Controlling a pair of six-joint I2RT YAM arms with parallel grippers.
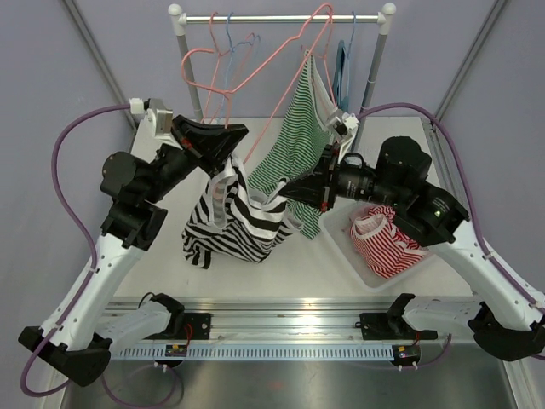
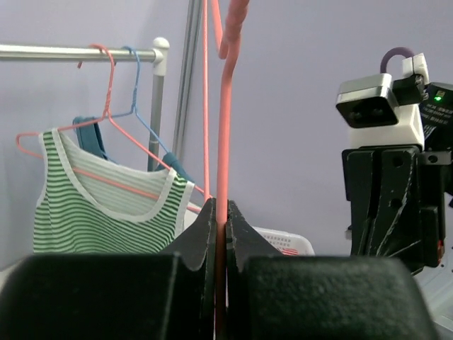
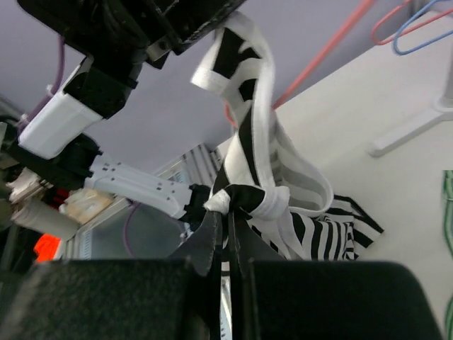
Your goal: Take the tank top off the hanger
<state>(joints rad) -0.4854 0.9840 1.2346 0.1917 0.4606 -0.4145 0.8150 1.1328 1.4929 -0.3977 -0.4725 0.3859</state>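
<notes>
Two grippers are gripping at once, both in front of the clothes rail (image 1: 281,17). The left gripper (image 2: 220,212) is pressing its jaws tight on the wire of the pink hanger (image 2: 225,142), which is off the rail, held up in front of it. The black-and-white striped tank top (image 1: 238,221) is hanging from that hanger, forward of the rail. Its long axis is running roughly upright, with the straps pointing up at the hanger and the hem hanging free above the table (image 1: 170,281). The right gripper (image 3: 225,219) is pinching a bunched, white-edged fold of the top's upper part. A green striped top (image 1: 298,128) is hanging from the rail itself.
</notes>
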